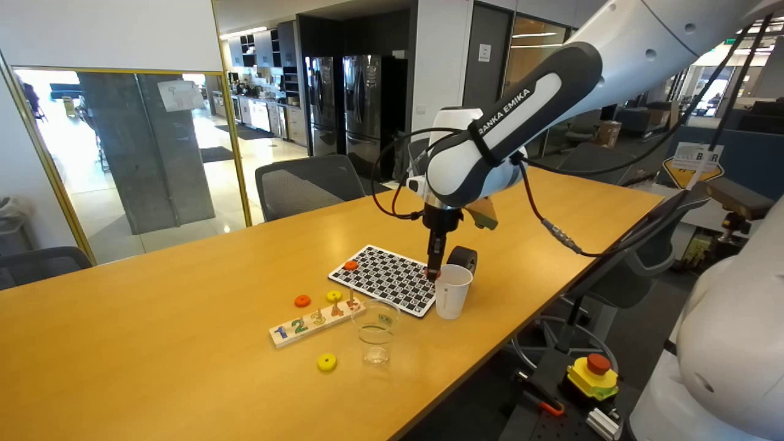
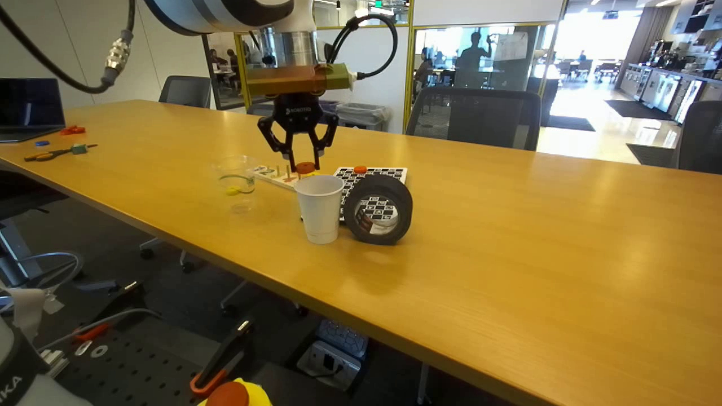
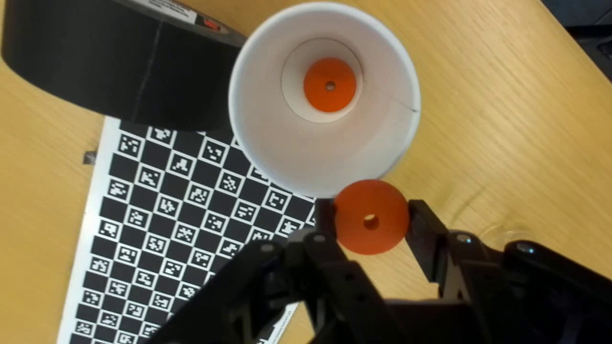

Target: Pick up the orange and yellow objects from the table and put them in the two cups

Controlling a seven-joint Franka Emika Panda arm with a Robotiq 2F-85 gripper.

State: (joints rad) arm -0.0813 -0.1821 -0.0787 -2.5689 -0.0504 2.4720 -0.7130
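Observation:
My gripper (image 3: 372,213) is shut on an orange disc (image 3: 368,241) with a hole through its middle. It hangs by the rim of the white cup (image 3: 325,153), overlapping that rim in the wrist view. Inside the cup, flat on the bottom, lies another orange disc (image 3: 342,98). In an exterior view, further orange discs rest on the board's corner (image 1: 350,265) and on the wooden table (image 1: 184,355), by the number strip (image 1: 302,301). One yellow disc (image 1: 334,296) lies behind that strip; a second yellow disc (image 1: 327,362) sits left of the clear cup (image 1: 375,337).
A black tape roll (image 2: 379,208) stands on edge, close against the white cup. Under the gripper's side is a checkered board (image 1: 392,278). The wooden number strip (image 1: 306,327) has upright pegs. Pliers (image 2: 51,154) and a laptop (image 2: 31,107) lie at the far end.

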